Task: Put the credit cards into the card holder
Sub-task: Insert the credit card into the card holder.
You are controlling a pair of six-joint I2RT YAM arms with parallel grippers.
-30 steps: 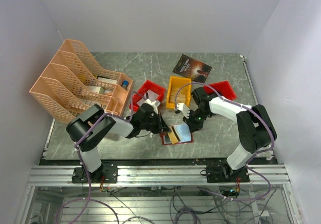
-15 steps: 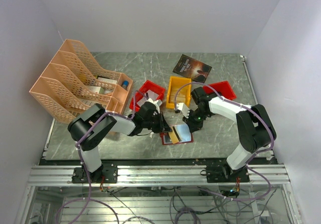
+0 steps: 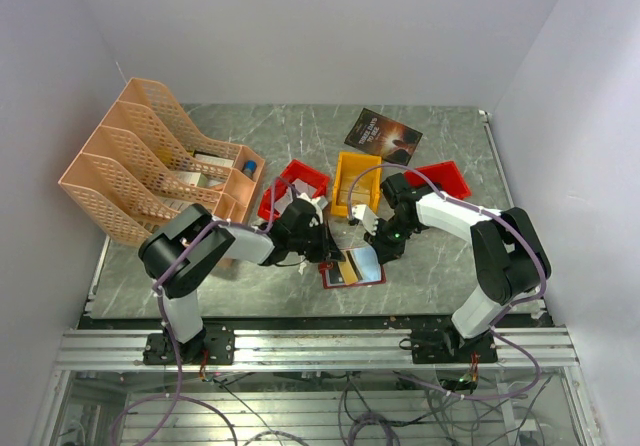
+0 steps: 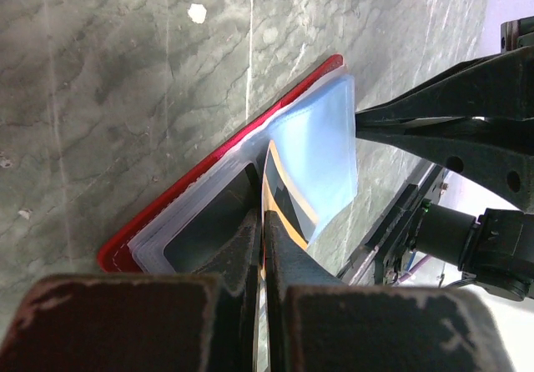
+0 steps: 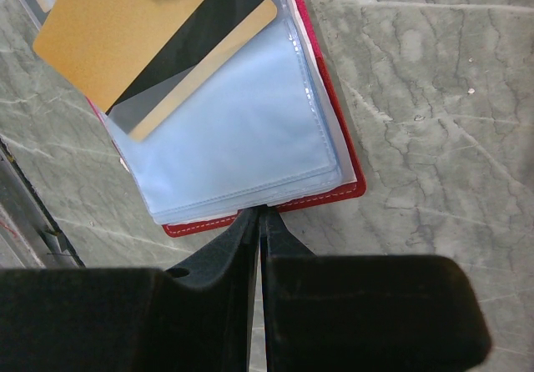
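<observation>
Top external view: the card holder (image 3: 362, 270) lies open on the table (image 3: 425, 271) at lower centre of the frame, close to the table's front edge. Bare marble stretches to its left and its right. Higher in the frame a red bin (image 3: 297, 188), a yellow bin (image 3: 356, 181) and a second red bin (image 3: 443, 177) stand in a row, near the holder but apart from it. A dark booklet (image 3: 383, 134) lies well apart at the top, and an orange file rack (image 3: 150, 161) fills the upper left.

In the right wrist view the holder's dark-red cover shows only as a thin border at the right and lower edges of a stack of pale blue, see-through pockets. The right pincer (image 5: 259, 218) is closed at the bottom centre of the frame, nipping the lower edge of those pockets. To the right and below there is only open marble; a dark rail crosses the lower left corner.

A credit card (image 5: 125, 30), gold with a black stripe, lies slanted at the upper left, its lower corner over the top pocket.

In the left wrist view the left pincer (image 4: 262, 222) is clamped tight on this card, seen edge-on, its far end at the mouth of the pockets. The top pocket stands lifted off the stack. Clear table fills the upper left.
</observation>
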